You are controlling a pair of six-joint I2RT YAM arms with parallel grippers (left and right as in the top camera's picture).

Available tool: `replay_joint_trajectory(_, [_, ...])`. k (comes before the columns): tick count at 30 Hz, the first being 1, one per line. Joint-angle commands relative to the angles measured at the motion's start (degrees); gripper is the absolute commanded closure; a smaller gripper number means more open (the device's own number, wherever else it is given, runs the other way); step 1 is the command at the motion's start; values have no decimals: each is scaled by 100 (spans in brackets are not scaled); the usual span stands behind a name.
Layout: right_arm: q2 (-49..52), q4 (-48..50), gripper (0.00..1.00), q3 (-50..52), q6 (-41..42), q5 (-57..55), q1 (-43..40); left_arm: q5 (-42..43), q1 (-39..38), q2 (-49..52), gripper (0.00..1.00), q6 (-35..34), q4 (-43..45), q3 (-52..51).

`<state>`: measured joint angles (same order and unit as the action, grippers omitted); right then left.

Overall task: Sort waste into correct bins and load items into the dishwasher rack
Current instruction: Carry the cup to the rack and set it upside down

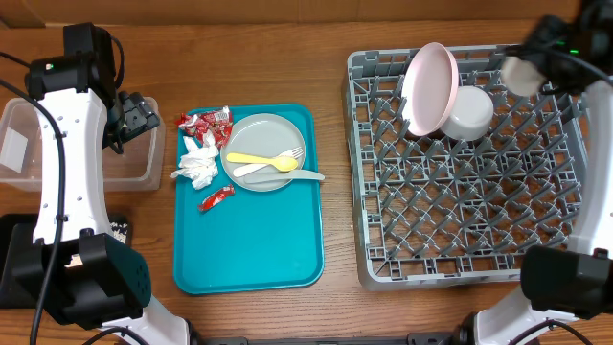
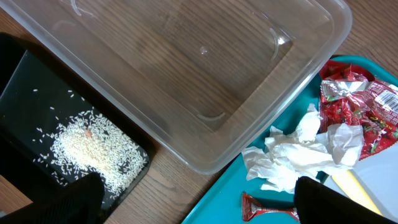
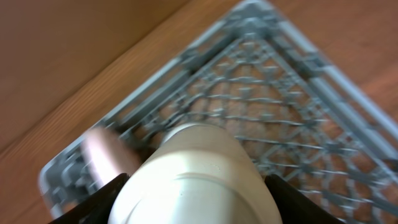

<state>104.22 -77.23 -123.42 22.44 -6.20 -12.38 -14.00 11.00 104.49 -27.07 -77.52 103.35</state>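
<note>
R hand (image 3: pixel 196 200) clamped on white cup (image 3: pixel 199 155) over rack (image 3: pixel 298 93); L hand (image 2: pixel 199 208) wide apart above clear tub (image 2: pixel 186 74).

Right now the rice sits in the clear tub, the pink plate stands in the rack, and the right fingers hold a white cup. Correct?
No. The rice lies in the black tray, not the clear tub; the left wrist view shows it. The pink plate does stand in the rack, and the right fingers hold the white cup.
</note>
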Motion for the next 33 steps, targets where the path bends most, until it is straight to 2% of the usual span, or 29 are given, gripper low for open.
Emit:
replay_joint_trajectory(1, [-105, -15, 66, -11, -15, -24, -509, -98, 33, 42, 0, -22, 2, 63])
replay_joint_trajectory(8, [-9, 212, 66, 675, -188, -42, -957, 68, 33, 42, 0, -42, 72, 63])
replay_joint_trajectory(19, [170, 1504, 64, 2175, -184, -153, -962, 74, 33, 42, 0, -39, 68, 63])
replay_joint_trajectory(33, [887, 2015, 62, 2555, -181, -129, -949, 74, 33, 42, 0, -39, 90, 63])
